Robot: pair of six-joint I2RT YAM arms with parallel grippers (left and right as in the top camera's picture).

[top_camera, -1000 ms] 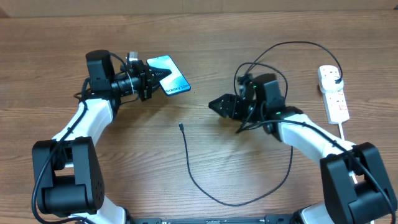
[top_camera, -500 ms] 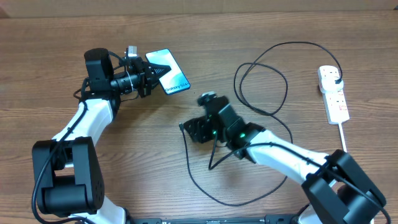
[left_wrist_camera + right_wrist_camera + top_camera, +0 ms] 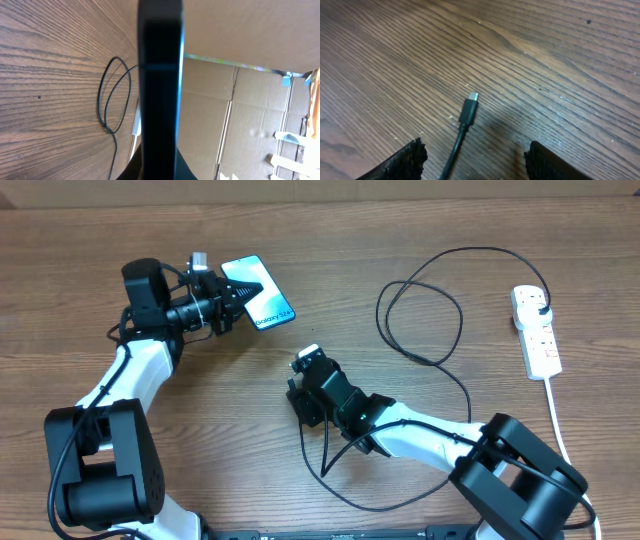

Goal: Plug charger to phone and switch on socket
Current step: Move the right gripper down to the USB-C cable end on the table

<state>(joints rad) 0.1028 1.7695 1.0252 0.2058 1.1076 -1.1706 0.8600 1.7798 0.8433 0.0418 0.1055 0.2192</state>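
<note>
The phone [image 3: 262, 292], its screen lit blue and white, is held tilted above the table at the upper left by my left gripper [image 3: 236, 300], which is shut on its near end. The left wrist view shows the phone [image 3: 160, 75] edge-on as a black bar between the jaws. The charger is a thin black cable [image 3: 480, 248] that loops across the table; its black plug [image 3: 541, 301] sits in the white socket strip [image 3: 540, 340] at the right. My right gripper [image 3: 300, 398] is open, low over the table. The connector tip [image 3: 469, 107] lies just ahead of the open fingers [image 3: 477, 162].
The strip's thick white cord [image 3: 556, 410] runs toward the table's front right. Cable loops [image 3: 420, 310] lie at centre right, and also show in the left wrist view [image 3: 112, 95]. Cardboard walls [image 3: 235, 115] stand behind the table.
My right arm has swung left and toward the front, from the cable loops to the connector tip. My left gripper has moved the phone slightly left and back.
</note>
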